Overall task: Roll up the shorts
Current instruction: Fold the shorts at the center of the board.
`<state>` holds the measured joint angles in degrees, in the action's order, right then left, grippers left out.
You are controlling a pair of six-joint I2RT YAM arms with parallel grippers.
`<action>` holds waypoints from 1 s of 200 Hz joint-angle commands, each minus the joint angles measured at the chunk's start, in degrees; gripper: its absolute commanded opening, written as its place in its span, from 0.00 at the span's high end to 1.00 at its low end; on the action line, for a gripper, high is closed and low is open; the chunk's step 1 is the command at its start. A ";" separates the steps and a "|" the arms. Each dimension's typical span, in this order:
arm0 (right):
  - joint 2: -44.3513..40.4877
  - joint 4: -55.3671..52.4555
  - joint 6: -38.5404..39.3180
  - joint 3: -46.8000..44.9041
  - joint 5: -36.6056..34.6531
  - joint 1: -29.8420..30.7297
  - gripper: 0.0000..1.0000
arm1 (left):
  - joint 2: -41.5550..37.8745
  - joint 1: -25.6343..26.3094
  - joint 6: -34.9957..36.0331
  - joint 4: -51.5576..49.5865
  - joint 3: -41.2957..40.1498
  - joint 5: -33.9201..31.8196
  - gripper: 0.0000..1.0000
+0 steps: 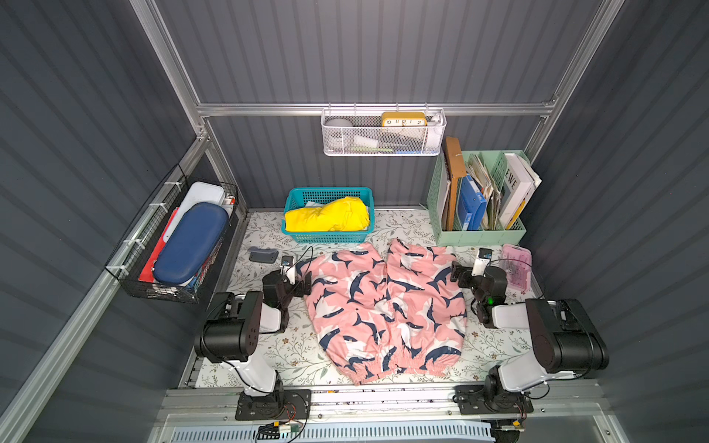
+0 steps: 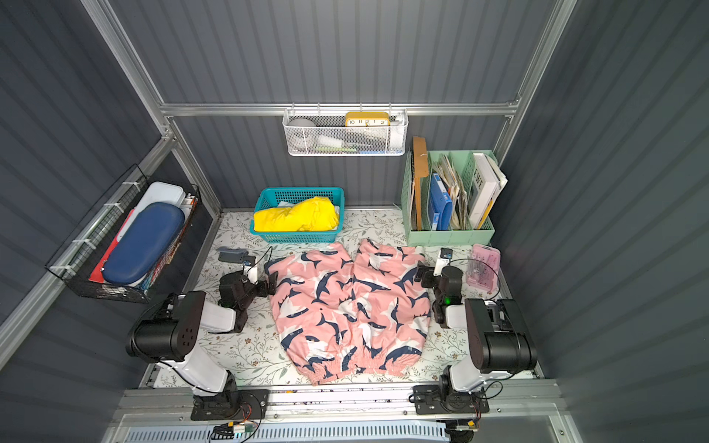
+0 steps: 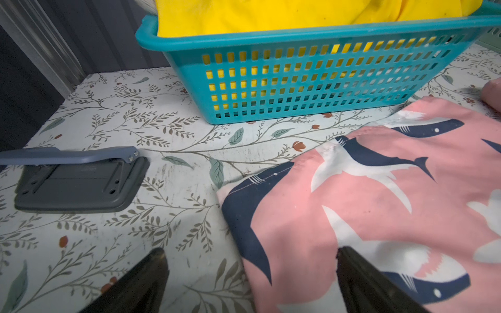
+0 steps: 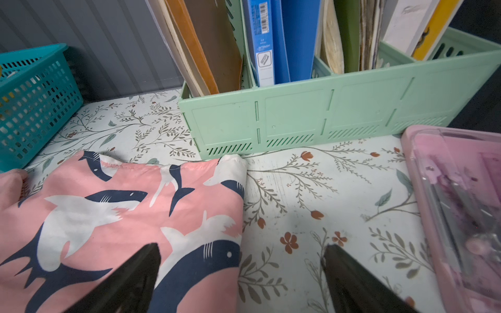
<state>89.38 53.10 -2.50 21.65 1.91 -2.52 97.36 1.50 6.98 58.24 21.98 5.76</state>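
Lengthwise across the floral-patterned tabletop [image 1: 268,345], the soft pink shark-printed fabric shorts [image 1: 383,307] lie flat, gathered waistband toward the robot, hems away. The left gripper [image 1: 305,284] and right gripper [image 1: 457,273], both wide and empty, straddle opposite outer leg edges, equally near.

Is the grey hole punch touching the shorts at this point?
Apart. The left wrist view shows a strip of bare table between the hole punch and the nearest hem of the shorts.

One pair of shorts [image 1: 383,307], one teal basket [image 1: 328,237], one hole punch [image 1: 263,255], one pink case [image 1: 518,270], one file rack [image 1: 479,236].
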 commanded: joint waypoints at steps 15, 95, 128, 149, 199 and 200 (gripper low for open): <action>-0.73 -0.22 -1.68 0.56 -3.60 -0.07 0.05 | -2.19 -0.25 -0.97 -5.69 2.73 -1.34 0.00; -11.23 -37.69 -6.39 14.11 -7.46 0.15 0.08 | -22.10 13.84 1.88 -35.79 15.98 -3.27 0.00; -8.03 -57.71 -8.76 24.84 -5.07 0.06 0.08 | -24.73 24.12 4.53 -44.00 20.38 -2.54 0.00; -4.99 -60.88 -9.69 27.66 -1.69 0.06 0.10 | -24.44 28.81 4.91 -48.93 23.24 -1.20 0.00; 2.19 -69.85 -10.49 35.42 3.02 -0.24 0.13 | -16.55 41.76 7.51 -59.75 32.48 -3.75 0.00; 2.24 -70.00 -10.45 35.54 3.14 -0.27 0.14 | -16.35 41.93 7.56 -59.91 32.72 -3.83 0.00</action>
<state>89.62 -9.34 -11.75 54.02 1.45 -2.52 77.25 38.41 11.77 6.68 50.68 3.49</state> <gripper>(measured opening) 0.878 0.997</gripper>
